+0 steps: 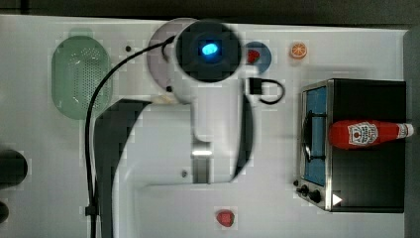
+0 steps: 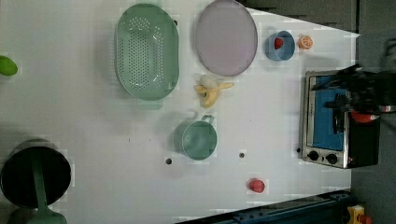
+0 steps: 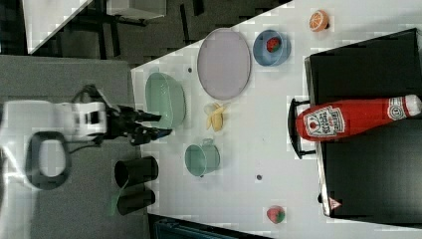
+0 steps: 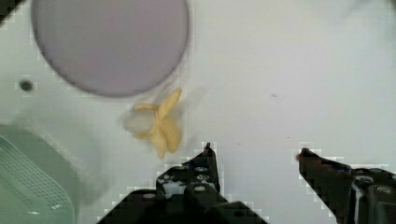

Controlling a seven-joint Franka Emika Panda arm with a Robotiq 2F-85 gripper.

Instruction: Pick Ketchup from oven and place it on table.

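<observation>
The Ketchup (image 1: 369, 133) (image 3: 348, 118), a red bottle with a white cap, lies on its side on the black top of the oven (image 1: 366, 188) (image 2: 327, 154) (image 3: 368, 189). Its cap points to the top view's right and its base reaches just to the oven top's front edge. In the left view a red bit of the Ketchup (image 2: 364, 116) shows behind my dark gripper (image 2: 329, 93). My gripper (image 4: 256, 149) (image 3: 163, 125) hangs open high above the white table (image 1: 277, 198), far from the bottle. Nothing is between its fingers, and a peeled banana (image 4: 159, 123) lies below it.
A purple plate (image 2: 226, 37), a green colander (image 2: 147, 51), a teal cup (image 2: 200, 139) and the banana (image 2: 210, 89) stand mid-table. A blue bowl (image 2: 280, 45) and an orange slice (image 2: 306, 42) are near the oven. A strawberry (image 2: 256, 185) lies alone. Black cups (image 3: 134, 172) stand at the right view's left.
</observation>
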